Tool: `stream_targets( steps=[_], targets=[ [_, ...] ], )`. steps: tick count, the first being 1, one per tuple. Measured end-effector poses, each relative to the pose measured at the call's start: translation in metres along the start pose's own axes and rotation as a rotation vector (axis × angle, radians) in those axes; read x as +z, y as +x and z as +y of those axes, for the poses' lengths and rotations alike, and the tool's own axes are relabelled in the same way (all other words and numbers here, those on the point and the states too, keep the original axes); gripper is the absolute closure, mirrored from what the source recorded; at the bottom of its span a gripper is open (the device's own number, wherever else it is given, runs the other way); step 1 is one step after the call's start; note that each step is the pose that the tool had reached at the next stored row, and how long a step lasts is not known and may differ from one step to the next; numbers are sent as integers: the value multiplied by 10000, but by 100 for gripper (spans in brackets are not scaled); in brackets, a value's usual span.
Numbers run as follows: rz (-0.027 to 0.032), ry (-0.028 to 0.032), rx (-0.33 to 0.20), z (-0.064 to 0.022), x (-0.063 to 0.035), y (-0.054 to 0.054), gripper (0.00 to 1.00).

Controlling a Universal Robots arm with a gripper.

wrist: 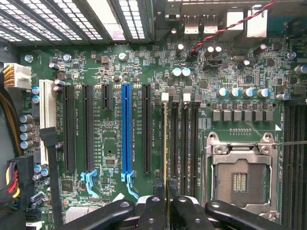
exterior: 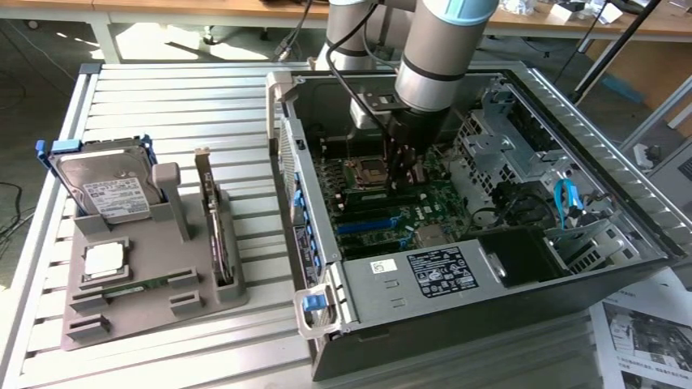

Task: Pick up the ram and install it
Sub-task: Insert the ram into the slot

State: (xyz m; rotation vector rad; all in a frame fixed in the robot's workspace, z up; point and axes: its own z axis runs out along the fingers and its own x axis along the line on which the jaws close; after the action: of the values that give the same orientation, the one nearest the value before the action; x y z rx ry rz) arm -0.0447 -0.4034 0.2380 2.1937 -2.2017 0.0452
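While the gripper (wrist: 166, 206) hangs low over the motherboard (wrist: 110, 72), its fingers are closed on the ram (wrist: 165, 143), which is seen edge-on and lined up with the first of the memory slots (wrist: 184, 143). To seat it well, I think the stick must stay parallel to that slot and be pressed straight down, evenly, without tilt.

Exterior view looks down from high, well back — wrist view close over the motherboard (exterior: 427, 212) (wrist: 139, 67) both share.
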Motion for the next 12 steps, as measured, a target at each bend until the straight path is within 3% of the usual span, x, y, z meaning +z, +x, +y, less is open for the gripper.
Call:
stream_targets(
  steps=[12],
  targets=[
    [10, -20, -1, -14, 30, 1, 87]
  ],
)
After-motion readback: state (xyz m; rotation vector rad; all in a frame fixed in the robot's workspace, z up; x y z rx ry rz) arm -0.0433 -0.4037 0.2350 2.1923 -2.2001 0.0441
